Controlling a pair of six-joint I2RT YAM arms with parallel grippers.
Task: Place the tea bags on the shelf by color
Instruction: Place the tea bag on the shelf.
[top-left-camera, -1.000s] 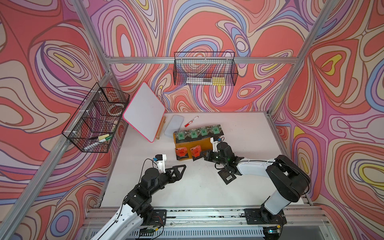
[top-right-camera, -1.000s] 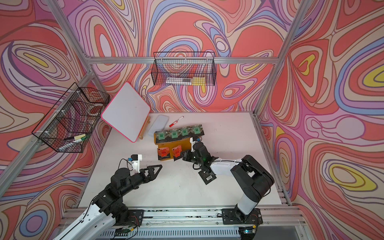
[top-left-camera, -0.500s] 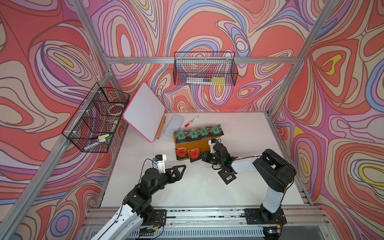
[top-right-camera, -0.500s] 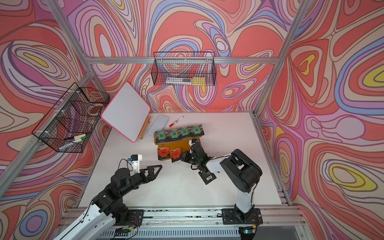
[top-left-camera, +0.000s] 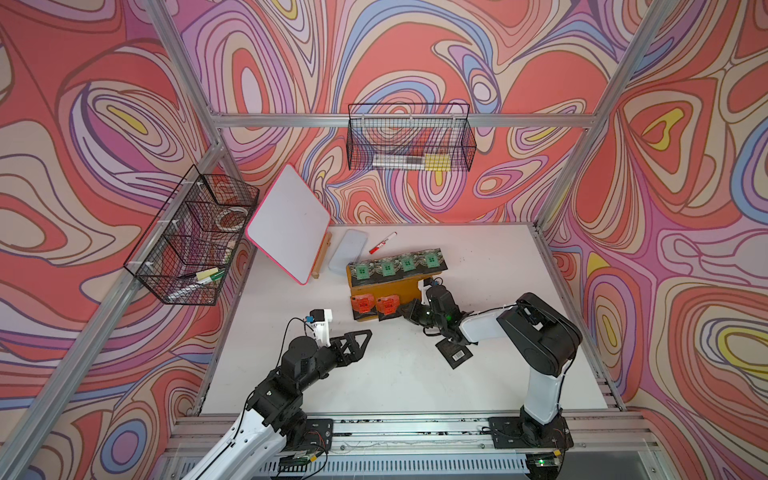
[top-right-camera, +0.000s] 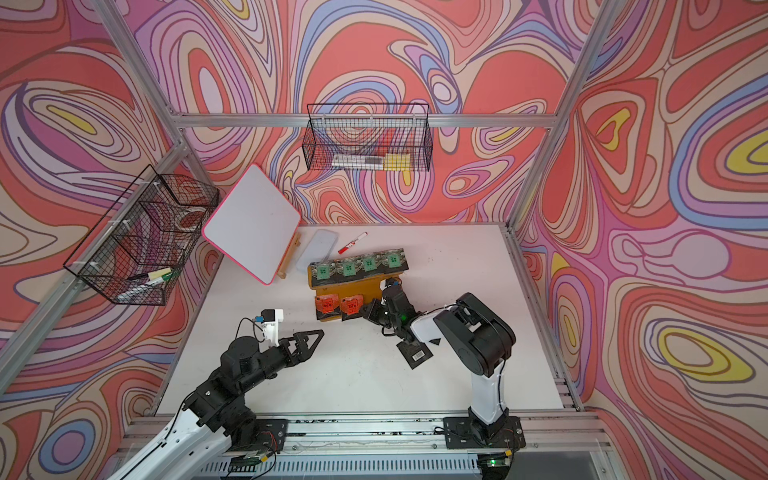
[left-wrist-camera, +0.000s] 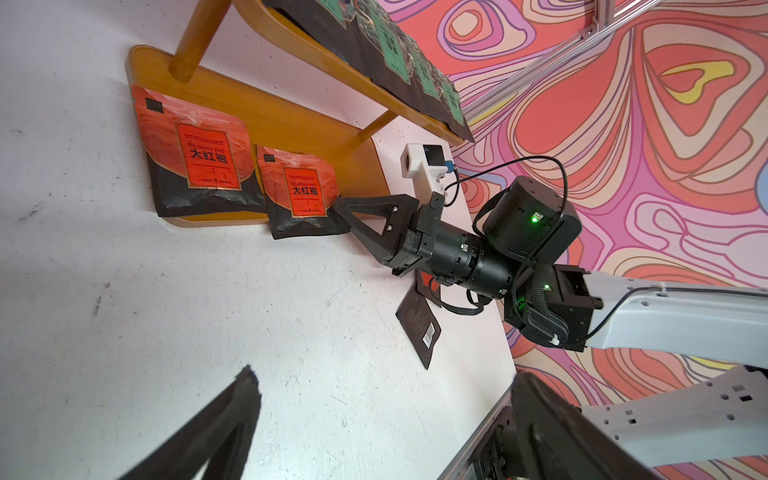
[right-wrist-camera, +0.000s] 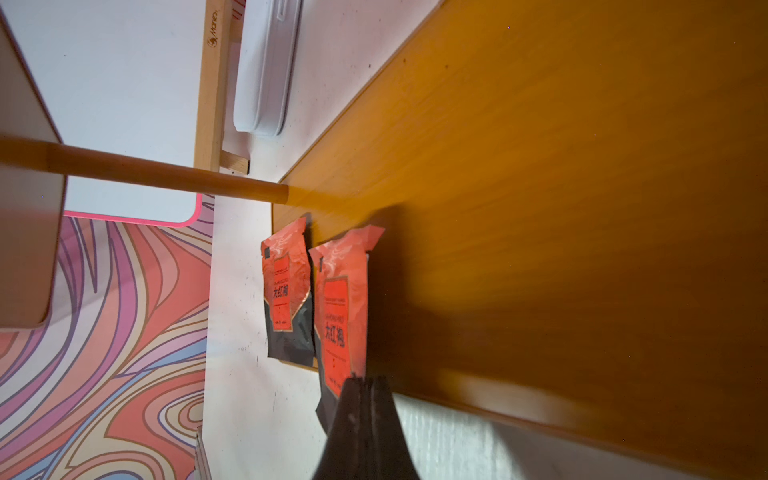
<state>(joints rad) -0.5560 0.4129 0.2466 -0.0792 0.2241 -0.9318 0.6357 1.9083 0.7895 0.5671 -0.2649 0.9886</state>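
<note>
Right tool (left-wrist-camera: 338, 208) has slid to the second orange sachet (left-wrist-camera: 301, 192), closed.

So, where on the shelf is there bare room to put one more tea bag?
The lower board is bare from the second orange bag to its far end, though the right arm's shut fingers sit at that bag's edge. The upper board is crowded: four green bags fill it.
</note>
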